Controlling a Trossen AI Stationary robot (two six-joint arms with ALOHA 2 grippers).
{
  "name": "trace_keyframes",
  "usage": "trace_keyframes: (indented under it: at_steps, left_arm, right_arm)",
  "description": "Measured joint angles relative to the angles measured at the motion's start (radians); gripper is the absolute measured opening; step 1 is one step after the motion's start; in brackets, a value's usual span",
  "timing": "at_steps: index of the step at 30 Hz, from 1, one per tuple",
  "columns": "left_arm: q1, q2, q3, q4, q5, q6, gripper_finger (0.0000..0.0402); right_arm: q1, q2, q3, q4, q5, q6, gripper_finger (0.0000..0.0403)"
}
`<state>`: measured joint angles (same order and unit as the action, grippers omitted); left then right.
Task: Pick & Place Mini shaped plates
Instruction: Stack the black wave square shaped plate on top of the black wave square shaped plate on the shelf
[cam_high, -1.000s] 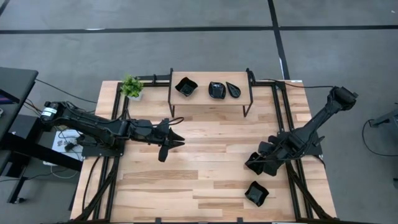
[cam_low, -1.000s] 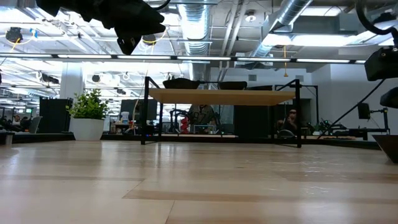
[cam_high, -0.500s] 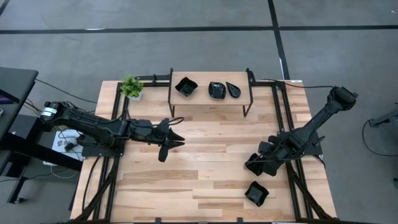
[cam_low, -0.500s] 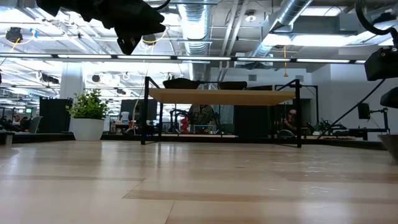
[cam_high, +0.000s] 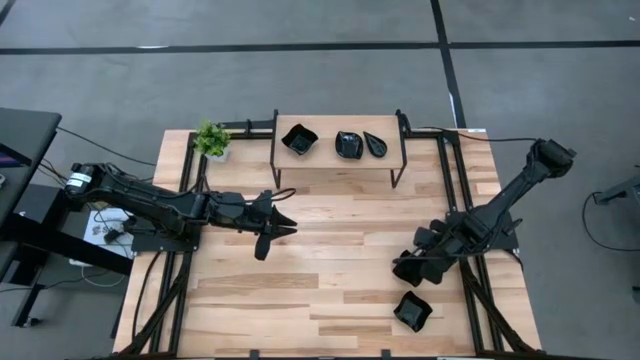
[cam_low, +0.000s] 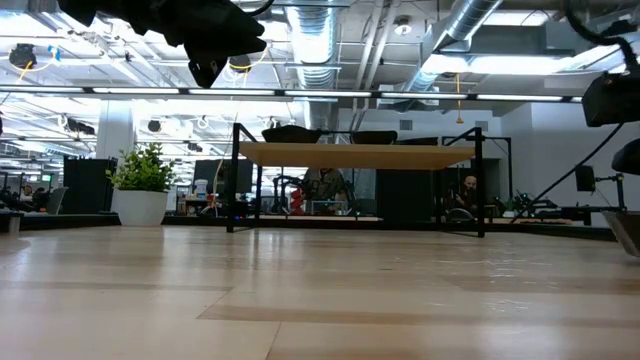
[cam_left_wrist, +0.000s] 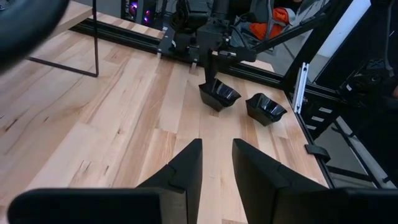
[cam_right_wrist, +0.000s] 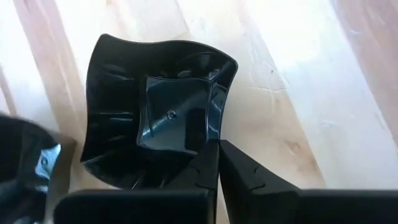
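Observation:
A squarish black mini plate with a wavy rim (cam_right_wrist: 155, 124) sits on the table at the right (cam_high: 410, 268), with my right gripper (cam_right_wrist: 217, 149) shut on its rim. The left wrist view shows this plate (cam_left_wrist: 219, 96) below the right gripper (cam_left_wrist: 211, 62). A second black plate (cam_high: 412, 311) lies on the table nearer the front edge (cam_left_wrist: 265, 109). Three more black plates (cam_high: 349, 144) rest on the small shelf (cam_high: 335, 162) at the back. My left gripper (cam_high: 278, 228) hovers above the table's left middle, open and holding nothing (cam_left_wrist: 216, 155). My right gripper pinches the squarish plate's rim (cam_right_wrist: 216, 129) between its two fingers, close to one corner. The fingers come from above, slanting steeply down. In the left wrist view the plate looks tilted, with its underside at the table.
A small green potted plant (cam_high: 211, 140) stands at the back left beside the shelf. Black metal frames (cam_high: 455, 180) run along both table sides. Bare wood lies between the two arms in the middle of the table (cam_high: 340, 240).
My right gripper has shut its fingers on the squarish plate's rim without leaving its place. The plate stays on the table.

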<state>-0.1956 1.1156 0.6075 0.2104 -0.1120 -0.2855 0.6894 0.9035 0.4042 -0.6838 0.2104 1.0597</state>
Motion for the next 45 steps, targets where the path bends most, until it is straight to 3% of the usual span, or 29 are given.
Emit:
trace_keyframes:
  at_steps: [20,25,35,40,45]
  left_arm:
    - [0.000,0.000,0.000,0.000,0.000,0.000,0.0089]
    - [0.000,0.000,0.000,0.000,0.032,-0.018,0.0089]
    - [-0.037,0.000,0.000,0.000,0.061,0.014,0.0095]
    - [-0.075,0.000,0.009,-0.001,-0.002,0.094,0.0109]
    - [-0.105,0.000,0.053,-0.001,-0.112,0.225,0.0131]
  right_arm:
    - [-0.243,0.000,0.000,0.248,-0.007,0.015,0.0001]
    - [-0.319,0.000,0.001,0.349,-0.067,0.015,0.0000]
    - [-0.469,0.004,0.096,0.351,-0.152,-0.044,0.0000]
    - [-0.540,0.077,0.162,0.350,-0.219,-0.094,0.0000]
    - [-0.596,0.245,0.260,0.351,-0.278,-0.177,0.0000]
